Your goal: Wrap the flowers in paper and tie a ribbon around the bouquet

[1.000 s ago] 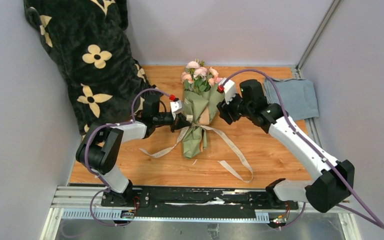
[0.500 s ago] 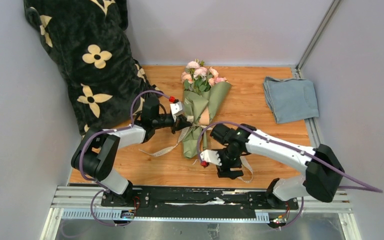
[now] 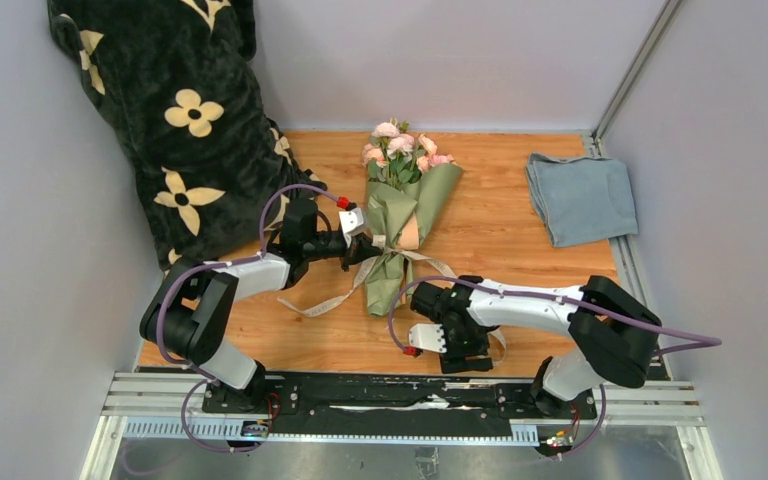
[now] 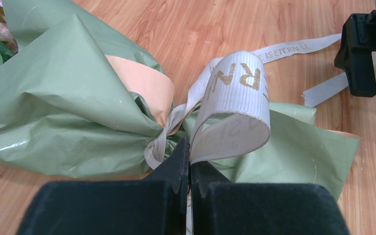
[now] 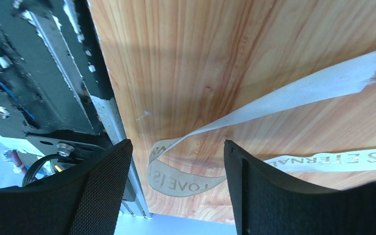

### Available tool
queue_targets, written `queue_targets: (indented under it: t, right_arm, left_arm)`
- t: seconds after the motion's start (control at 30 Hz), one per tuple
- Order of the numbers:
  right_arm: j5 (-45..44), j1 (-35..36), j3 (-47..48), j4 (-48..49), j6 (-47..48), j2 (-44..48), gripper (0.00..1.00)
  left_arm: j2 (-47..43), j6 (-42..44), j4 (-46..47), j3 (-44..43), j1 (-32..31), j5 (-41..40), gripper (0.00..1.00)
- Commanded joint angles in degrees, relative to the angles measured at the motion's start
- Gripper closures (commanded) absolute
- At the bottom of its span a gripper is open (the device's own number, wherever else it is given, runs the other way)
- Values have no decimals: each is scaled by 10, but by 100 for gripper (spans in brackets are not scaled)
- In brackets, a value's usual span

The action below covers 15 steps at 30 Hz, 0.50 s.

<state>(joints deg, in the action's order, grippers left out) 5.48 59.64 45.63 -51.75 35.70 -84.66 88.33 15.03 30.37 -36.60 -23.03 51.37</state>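
Swung away from the bouquet's far right side, where it was working a second ago, the right gripper (image 3: 463, 357) is now hanging low over the near edge of the table (image 3: 530, 265). Its jaws are standing wide apart and holding nothing. In the right wrist view, a printed loop of the ribbon (image 5: 274, 100) is lying flat on the wood between the two fingers (image 5: 103, 196). The black mounting rail (image 3: 360, 390) is running just beside them. The right forearm is folding back toward its base and lying almost parallel to that rail.

The left gripper (image 4: 188, 152) is staying where it was, jaws together and pinching the base of a raised ribbon loop at the waist of the bouquet (image 3: 400, 215). Around that pinch, the sage-green paper (image 4: 63, 98) is flaring out on both sides and showing a peach inner edge. The bouquet is lying mid-table, with its flowers (image 3: 400, 150) pointing toward the far wall and its ribbon tails trailing toward the near edge. A black plush blanket (image 3: 180, 110) is slumping against the far left corner. A folded blue-grey cloth (image 3: 582, 198) is resting at the far right, well apart from both arms.
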Motion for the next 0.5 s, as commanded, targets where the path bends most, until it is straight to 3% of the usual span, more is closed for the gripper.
queue_targets:
  t: [0.0, 0.07, 0.13, 0.2, 0.23, 0.37, 0.47]
  right_arm:
    - [-54, 7, -25, 9, -19, 1, 29]
    - [-54, 7, -48, 30, -6, 10, 35]
    - [-70, 7, -57, 41, 5, 12, 54]
    - [-84, 7, -53, 43, 7, 9, 89]
    - [-86, 7, -49, 39, 9, 7, 98]
    - [-91, -18, 16, 2, -1, 39, 100]
    - [-51, -133, 101, 12, -7, 113, 100]
  left_arm:
    - [-8, 13, 14, 2, -5, 3, 100]
    - [-5, 13, 14, 0, -5, 4, 100]
    - [-2, 11, 14, -3, -4, 4, 100]
    - [-1, 11, 14, -5, -5, 5, 100]
    - [-2, 12, 14, -6, -5, 5, 100]
    - [-5, 30, 14, -4, -5, 11, 100]
    - [-8, 43, 14, 2, -5, 13, 100]
